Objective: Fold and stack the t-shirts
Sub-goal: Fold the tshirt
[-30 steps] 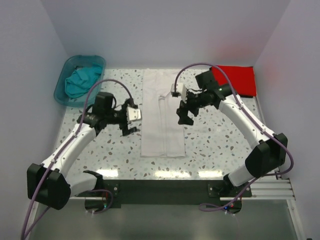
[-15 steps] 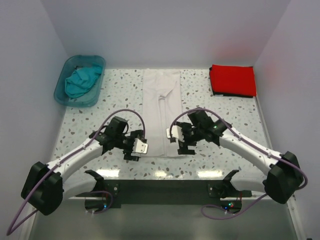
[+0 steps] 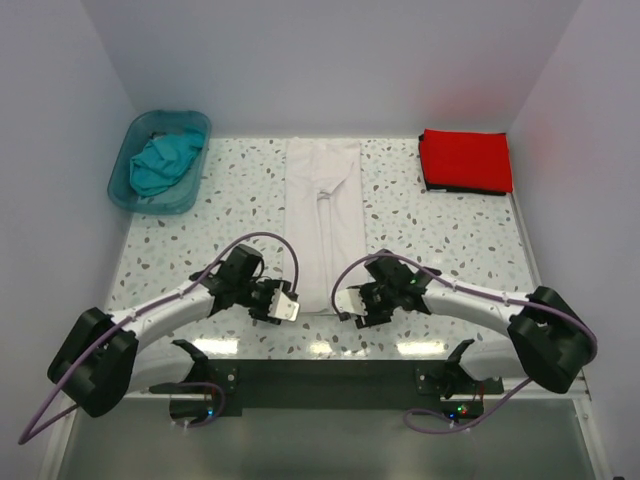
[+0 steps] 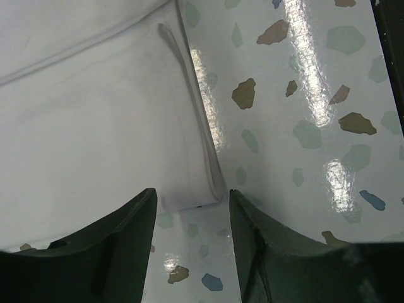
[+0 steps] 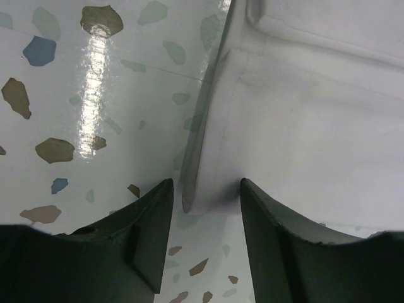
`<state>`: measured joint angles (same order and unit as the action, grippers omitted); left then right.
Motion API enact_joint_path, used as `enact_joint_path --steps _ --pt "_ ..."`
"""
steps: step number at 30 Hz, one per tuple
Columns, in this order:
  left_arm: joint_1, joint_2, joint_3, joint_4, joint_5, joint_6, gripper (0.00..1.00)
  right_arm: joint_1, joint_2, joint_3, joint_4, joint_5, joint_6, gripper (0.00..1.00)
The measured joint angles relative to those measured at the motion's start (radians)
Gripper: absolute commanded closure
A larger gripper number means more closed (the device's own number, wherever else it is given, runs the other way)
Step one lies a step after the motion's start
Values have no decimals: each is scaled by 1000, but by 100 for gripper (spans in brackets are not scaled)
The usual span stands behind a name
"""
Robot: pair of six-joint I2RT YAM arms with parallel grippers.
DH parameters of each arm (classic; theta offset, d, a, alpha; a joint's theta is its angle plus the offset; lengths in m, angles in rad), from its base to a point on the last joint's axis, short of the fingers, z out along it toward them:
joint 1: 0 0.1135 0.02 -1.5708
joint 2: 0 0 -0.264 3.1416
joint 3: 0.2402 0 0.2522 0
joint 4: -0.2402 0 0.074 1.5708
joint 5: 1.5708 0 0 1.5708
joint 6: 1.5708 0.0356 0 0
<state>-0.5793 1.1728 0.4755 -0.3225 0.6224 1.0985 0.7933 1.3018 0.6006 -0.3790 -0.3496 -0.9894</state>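
Note:
The white t-shirt (image 3: 322, 215) lies flat as a long narrow folded strip down the table's middle. My left gripper (image 3: 287, 306) is open at the strip's near left corner. In the left wrist view the gripper (image 4: 192, 197) has that corner of the white t-shirt (image 4: 95, 126) between its open fingers. My right gripper (image 3: 347, 300) is open at the near right corner. In the right wrist view the gripper (image 5: 206, 184) has that corner of the white t-shirt (image 5: 303, 120) between its open fingers. The red t-shirt (image 3: 466, 160) lies folded at the back right. The teal t-shirt (image 3: 165, 160) is bunched in the tub.
The translucent teal plastic tub (image 3: 131, 190) stands at the back left. The black base rail (image 3: 320, 375) runs along the near table edge just behind both grippers. Speckled tabletop (image 3: 440, 240) shows on both sides of the white strip.
Both arms have drawn back from the middle of the white t-shirt to its near hem and come down low, one at each near corner. The shirts have not moved.

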Motion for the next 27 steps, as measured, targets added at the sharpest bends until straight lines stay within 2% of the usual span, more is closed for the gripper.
enact_joint_path --steps 5,9,15,18,21,27 --pt "0 26 0 2 -10 24 47 2 27 -14 76 19 -21 53" --pt "-2 58 0 2 -21 32 53 3 34 -24 123 21 -39 57" --pt "-6 95 7 24 -17 48 53 5 35 -34 150 27 -60 62" --pt "-6 106 12 36 -13 51 46 5 40 -34 157 30 -63 64" --pt "-6 106 13 49 -13 67 46 5 40 -34 159 32 -64 64" --pt "-20 100 10 35 -13 103 58 8 40 -34 159 34 -67 64"
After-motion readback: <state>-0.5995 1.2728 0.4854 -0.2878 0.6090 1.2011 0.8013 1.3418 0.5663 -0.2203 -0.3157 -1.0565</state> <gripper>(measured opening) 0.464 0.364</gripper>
